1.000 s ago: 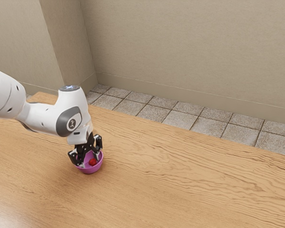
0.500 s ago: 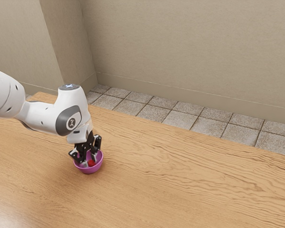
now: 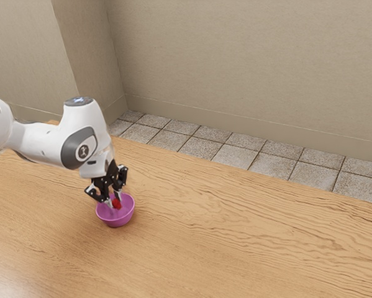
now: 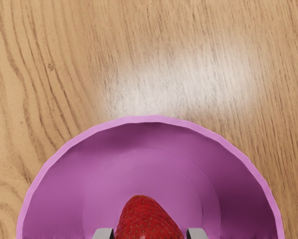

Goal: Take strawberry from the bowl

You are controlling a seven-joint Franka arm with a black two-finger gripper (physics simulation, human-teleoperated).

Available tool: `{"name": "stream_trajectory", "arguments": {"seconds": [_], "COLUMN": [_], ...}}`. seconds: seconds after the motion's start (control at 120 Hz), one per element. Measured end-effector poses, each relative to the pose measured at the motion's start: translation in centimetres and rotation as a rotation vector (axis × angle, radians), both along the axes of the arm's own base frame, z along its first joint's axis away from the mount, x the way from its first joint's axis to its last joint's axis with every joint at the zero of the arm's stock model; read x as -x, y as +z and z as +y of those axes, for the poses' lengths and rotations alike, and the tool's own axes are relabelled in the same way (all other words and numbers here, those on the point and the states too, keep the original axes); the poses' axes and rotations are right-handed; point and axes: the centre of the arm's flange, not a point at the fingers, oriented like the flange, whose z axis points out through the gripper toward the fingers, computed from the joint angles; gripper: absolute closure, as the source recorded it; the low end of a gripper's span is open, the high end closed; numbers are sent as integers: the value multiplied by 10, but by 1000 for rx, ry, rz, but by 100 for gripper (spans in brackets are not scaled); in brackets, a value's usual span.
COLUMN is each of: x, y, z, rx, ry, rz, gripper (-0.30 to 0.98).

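The black gripper [image 3: 113,202] is over the purple bowl [image 3: 116,217] in the exterior view, its fingertips at about rim height. Between them, the red strawberry [image 3: 117,203] is held above the bowl's floor. In the wrist view the strawberry [image 4: 146,220] sits between the two grey fingertips of my gripper [image 4: 149,234], which touch it from both sides. Beneath them is the inside of the bowl [image 4: 151,172]; the near part of the bowl is cut off there.
The bowl stands on a wooden table [image 3: 235,242]. Beyond the table's far edge lie a tiled floor [image 3: 276,164] and a beige wall [image 3: 254,68].
The gripper has closed on the strawberry and risen, shifting slightly toward the exterior view's left. The strawberry has come up from the bowl's floor with it; the bowl has stayed in place.
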Motion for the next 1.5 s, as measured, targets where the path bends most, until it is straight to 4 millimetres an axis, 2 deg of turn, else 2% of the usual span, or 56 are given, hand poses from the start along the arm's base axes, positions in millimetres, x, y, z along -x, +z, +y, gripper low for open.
{"name": "stream_trajectory", "arguments": {"seconds": [0.108, 0.267, 0.367, 0.45, 0.492, 0.6, 0.717, 0.9, 0.933, 0.992, 1.075, 1.158, 1.258, 1.308, 1.35, 1.392, 1.425, 1.458, 1.5], "x": [11, 20, 24, 22, 18, 9, 8, 7, 7, 4, -24, -33, -25, -14, -6, 0, 6, 10, 14], "y": [18, 33, 31, 12, 4, -9, -13, -2, 12, 57, 156, 234, 312, 357, 372, 373, 370, 367, 362], "z": [-14, -68, -106, -132, -131, -105, -105, -104, -105, -110, -124, -135, -136, -120, -86, -45, -20, -8, -6], "rx": [-2, -1, 1, 1, 1, 1, 1, 5, 5, 10, 25, 46, 71, 83, 74, 48, 31, 18, 4], "ry": [-23, -113, -177, -218, -212, -154, -145, -131, -127, -120, -94, -46, 97, 204, 328, 467, 564, 643, 716], "rz": [-23, -45, -41, -9, 4, 24, 29, 9, -16, -84, -191, -247, -245, -237, -200, -149, -108, -71, -29], "gripper": [59, 59, 59, 59, 60, 59, 59, 26, 23, 17, 12, 8, 5, 4, 3, 3, 2, 2, 2]}}
